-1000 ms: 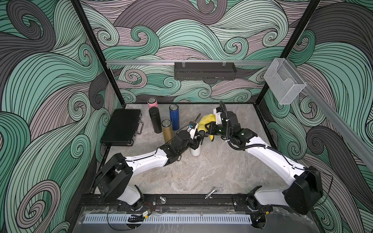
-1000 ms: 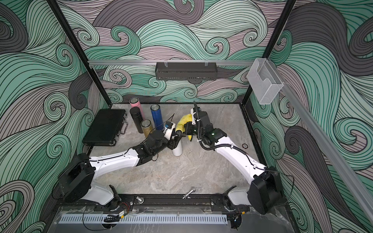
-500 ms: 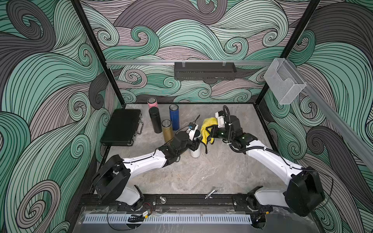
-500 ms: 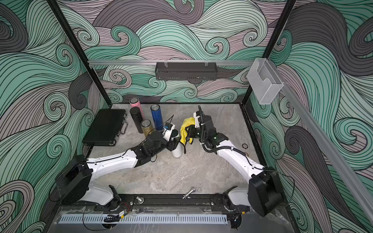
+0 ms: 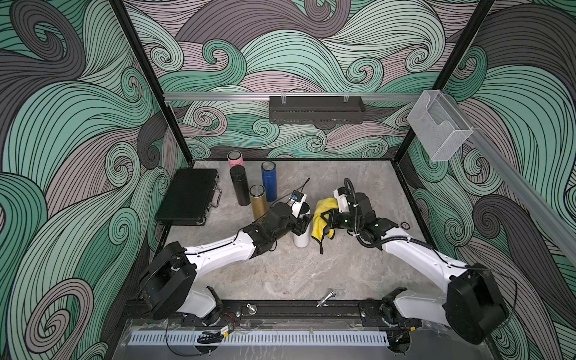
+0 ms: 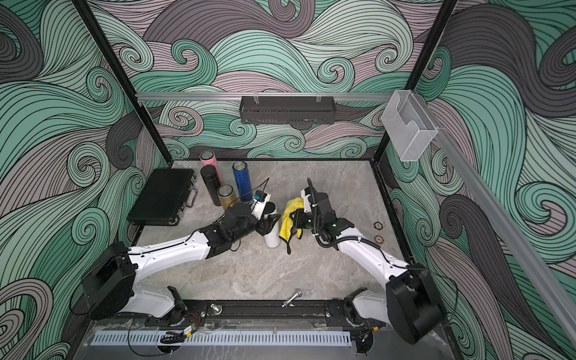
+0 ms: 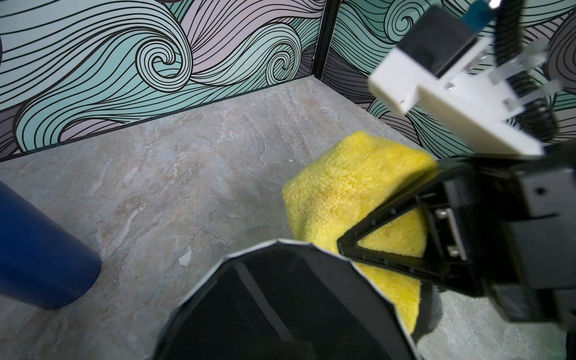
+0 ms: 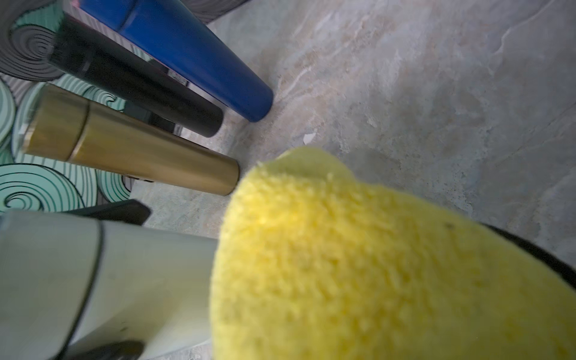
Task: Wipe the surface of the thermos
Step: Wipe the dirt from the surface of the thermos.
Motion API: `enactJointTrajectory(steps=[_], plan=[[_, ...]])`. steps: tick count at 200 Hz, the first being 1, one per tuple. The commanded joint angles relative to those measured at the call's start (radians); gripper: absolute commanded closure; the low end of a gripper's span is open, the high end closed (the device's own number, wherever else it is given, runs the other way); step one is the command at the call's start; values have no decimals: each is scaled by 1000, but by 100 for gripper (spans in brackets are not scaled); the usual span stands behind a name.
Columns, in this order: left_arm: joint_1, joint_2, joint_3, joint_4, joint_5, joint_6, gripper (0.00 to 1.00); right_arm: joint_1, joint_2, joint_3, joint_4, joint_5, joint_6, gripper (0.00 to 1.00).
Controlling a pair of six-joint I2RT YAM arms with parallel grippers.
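Observation:
The white thermos point(image 5: 301, 238) point(image 6: 272, 239) with a black lid point(image 7: 280, 308) stands upright mid-table. My left gripper point(image 5: 301, 223) point(image 6: 268, 223) is shut on the thermos's upper body from the left. On the other side, my right gripper point(image 5: 327, 220) point(image 6: 295, 222) is shut on a yellow cloth point(image 5: 321, 218) point(image 6: 287, 218). The cloth point(image 8: 374, 265) hangs against the right side of the thermos point(image 8: 93, 280), and in the right wrist view it hides the jaws. The left wrist view shows the yellow cloth point(image 7: 352, 187) just behind the lid.
Behind and to the left stand a gold thermos point(image 5: 258, 201), a black one point(image 5: 239, 185), a blue one point(image 5: 269, 180) and a pink one point(image 5: 235, 159). A black case point(image 5: 188, 196) lies at the far left. Small discs point(image 5: 404, 225) sit at the right, a metal bolt point(image 5: 325, 297) at the front.
My right gripper has carried the yellow cloth from behind the thermos's top forward and down along its right side. The left gripper and thermos have barely moved.

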Motion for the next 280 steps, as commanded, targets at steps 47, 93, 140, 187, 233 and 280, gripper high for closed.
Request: enactJointTrajectory(steps=[47,93,140,187,233,280], plan=[[0,68,167,-64,-69,-205,100,114,-46,-171,169,49,6,100],[-1,103,205,-91,-141,-236,100,134,-157,-212,81,90,-10,100],[-4,153,275,-174,-247,-344,100,233,-153,-86,155,156,-8,100],[-5,158,313,-217,-250,-400,100,238,-12,-99,241,166,18,100],[-5,168,334,-245,-271,-432,100,238,2,-178,195,237,49,100],[-5,184,359,-261,-306,-464,100,254,-29,-159,209,229,63,100]])
